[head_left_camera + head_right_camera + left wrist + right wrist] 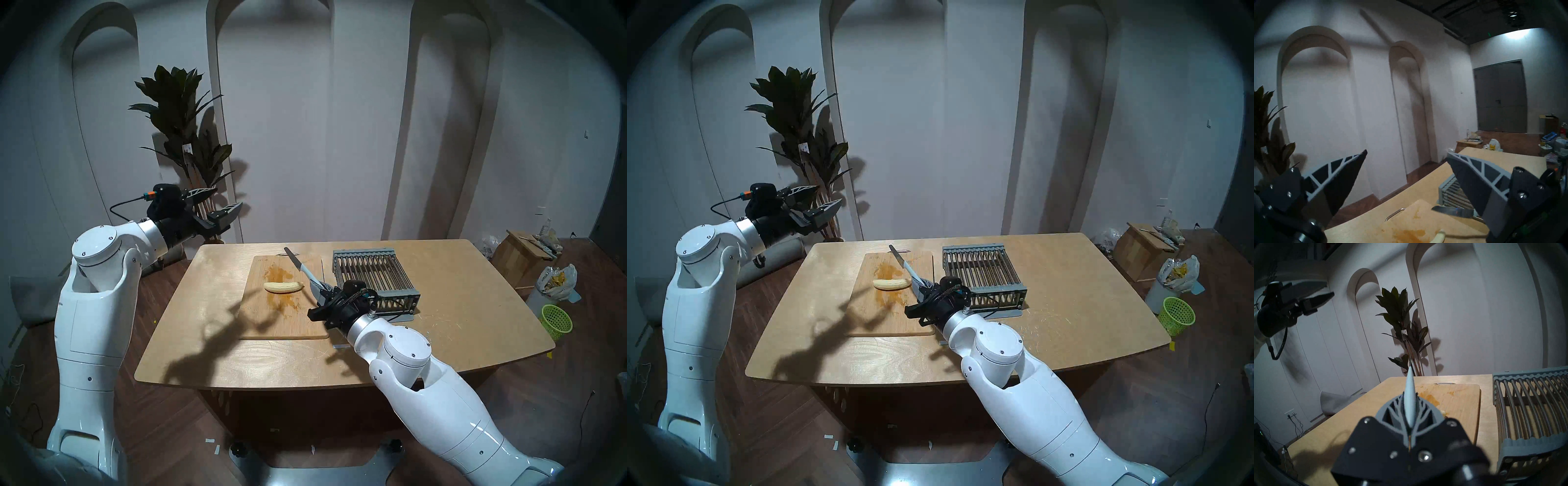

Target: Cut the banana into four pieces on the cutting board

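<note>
We are holding our left gripper [226, 206], its ribbed grey fingers spread wide and empty, in the air beyond the left edge of the smooth light-wood table [441, 325]. On the stained rectangular bamboo cutting board [268, 319] the peeled, pale cream curved banana [283, 286] is lying whole. We are clamping our right gripper [321, 288] on the pale blue handle of the dark-bladed knife [293, 260], slanting over the board's far right part, beside the grey slatted metal rack [373, 271].

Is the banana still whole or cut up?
Whole: the peeled pale-yellow banana lies in one curved piece on the bamboo cutting board.
</note>
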Controlling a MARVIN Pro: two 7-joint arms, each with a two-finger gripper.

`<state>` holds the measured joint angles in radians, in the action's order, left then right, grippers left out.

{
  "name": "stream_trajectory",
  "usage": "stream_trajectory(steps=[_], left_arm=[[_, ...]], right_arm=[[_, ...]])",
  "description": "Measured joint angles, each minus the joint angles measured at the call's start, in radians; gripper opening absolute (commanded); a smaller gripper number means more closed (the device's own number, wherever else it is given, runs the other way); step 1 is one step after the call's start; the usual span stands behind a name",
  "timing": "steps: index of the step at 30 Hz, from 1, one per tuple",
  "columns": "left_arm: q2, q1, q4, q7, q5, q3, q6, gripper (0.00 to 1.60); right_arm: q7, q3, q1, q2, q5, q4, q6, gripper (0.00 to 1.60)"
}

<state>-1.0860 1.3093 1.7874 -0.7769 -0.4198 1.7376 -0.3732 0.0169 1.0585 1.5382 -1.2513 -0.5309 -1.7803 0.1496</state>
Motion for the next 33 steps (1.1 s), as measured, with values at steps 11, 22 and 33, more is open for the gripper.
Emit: stream_trajectory(steps=[11,22,33], left_arm=[[0.056,-0.099,-0.143,-0.192,-0.058,-0.084,0.036,1.60],[0.068,-0.188,-0.303,-0.316,-0.105,-0.121,0.115,0.00],[0.036,-0.272,-0.428,-0.399,-0.079,-0.190,0.291,0.00]], right_arm=[[0.001,-0.026,-0.021,-0.002,0.041,0.023,-0.015,0.00],[-0.001,-0.026,-0.033,-0.003,0.078,0.032,-0.042,0.00],[-0.028,-0.039,-0.036,-0.010,0.118,0.042,-0.075,0.00]])
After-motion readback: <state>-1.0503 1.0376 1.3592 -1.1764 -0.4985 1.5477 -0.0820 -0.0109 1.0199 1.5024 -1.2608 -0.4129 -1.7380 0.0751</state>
